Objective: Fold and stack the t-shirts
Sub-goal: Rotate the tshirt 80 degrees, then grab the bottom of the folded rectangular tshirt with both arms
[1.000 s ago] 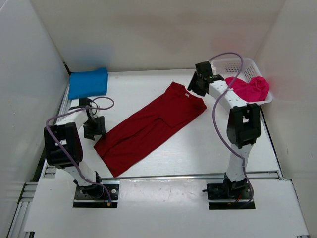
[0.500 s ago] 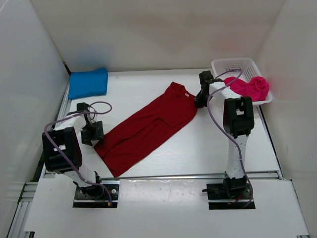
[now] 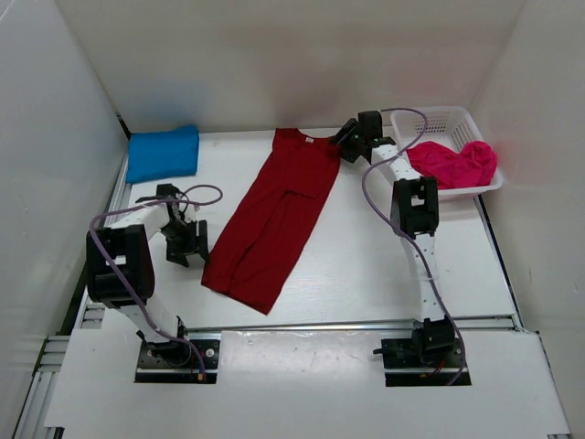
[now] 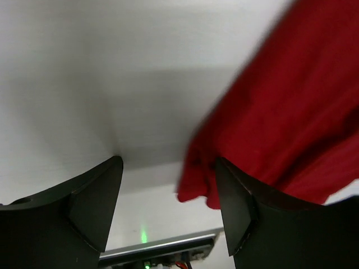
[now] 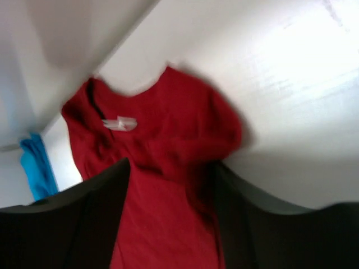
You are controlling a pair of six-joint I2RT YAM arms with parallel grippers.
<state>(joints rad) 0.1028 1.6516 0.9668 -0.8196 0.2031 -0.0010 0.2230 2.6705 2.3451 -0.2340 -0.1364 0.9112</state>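
Top external view: the white worktop (image 3: 384, 247) is covered down its middle by the dark red t-shirt (image 3: 279, 215), spread flat with its collar at the far side. The pink t-shirt (image 3: 452, 163) is heaped in the white mesh basket (image 3: 448, 119) far right. The blue t-shirt (image 3: 163, 153) is folded far left. The left end effector (image 3: 189, 251), beside the red hem, and the right end effector (image 3: 347, 142), by the shoulder, are both released.

1. Top external: high above the table's (image 3: 366, 274) 6 o'clock edge, facing 12 o'clock, whole tabletop in view.
2. Left wrist: low and close, red shirt (image 4: 291, 112) hem at 3 o'clock.
3. Right wrist: close, same shirt's collar at 10 o'clock; all three views share it.
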